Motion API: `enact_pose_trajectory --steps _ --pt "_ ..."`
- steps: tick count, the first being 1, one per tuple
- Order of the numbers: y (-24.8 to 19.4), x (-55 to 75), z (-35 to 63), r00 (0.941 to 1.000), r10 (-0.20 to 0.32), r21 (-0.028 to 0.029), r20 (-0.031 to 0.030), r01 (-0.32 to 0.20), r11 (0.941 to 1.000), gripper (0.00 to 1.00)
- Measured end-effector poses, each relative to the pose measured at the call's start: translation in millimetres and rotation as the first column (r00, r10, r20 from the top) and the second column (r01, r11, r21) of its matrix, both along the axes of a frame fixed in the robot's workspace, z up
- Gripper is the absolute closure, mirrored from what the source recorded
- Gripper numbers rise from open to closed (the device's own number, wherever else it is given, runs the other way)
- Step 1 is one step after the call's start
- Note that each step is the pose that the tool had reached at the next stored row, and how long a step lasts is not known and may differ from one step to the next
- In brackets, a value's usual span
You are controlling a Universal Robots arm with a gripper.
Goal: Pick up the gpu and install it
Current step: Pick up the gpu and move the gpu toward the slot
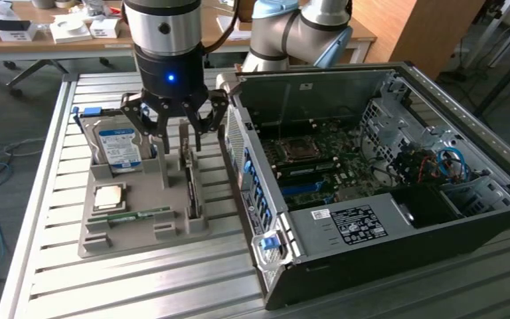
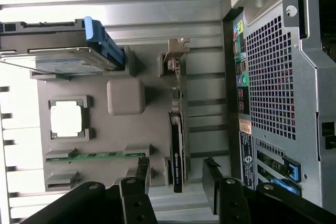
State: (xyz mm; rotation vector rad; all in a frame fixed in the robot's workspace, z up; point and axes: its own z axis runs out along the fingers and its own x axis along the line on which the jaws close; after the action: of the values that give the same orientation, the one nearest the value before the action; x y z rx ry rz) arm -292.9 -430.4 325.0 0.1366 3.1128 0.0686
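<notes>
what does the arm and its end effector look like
The arm is silver tubing with grey joint housings and a light blue cap. Its wrist is a silver cylinder running into a black barrel with a small blue light. The end effector is black, with jointed link fingers held by round pins. A dark cable hangs beside the wrist.
</notes>
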Motion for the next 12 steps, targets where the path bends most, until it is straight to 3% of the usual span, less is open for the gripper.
enact_pose_trajectory --steps 12 --pt "3.7 0.1 -2.0 1.0 0.0 0.0002 0.0003 0.0 1.0 0.47"
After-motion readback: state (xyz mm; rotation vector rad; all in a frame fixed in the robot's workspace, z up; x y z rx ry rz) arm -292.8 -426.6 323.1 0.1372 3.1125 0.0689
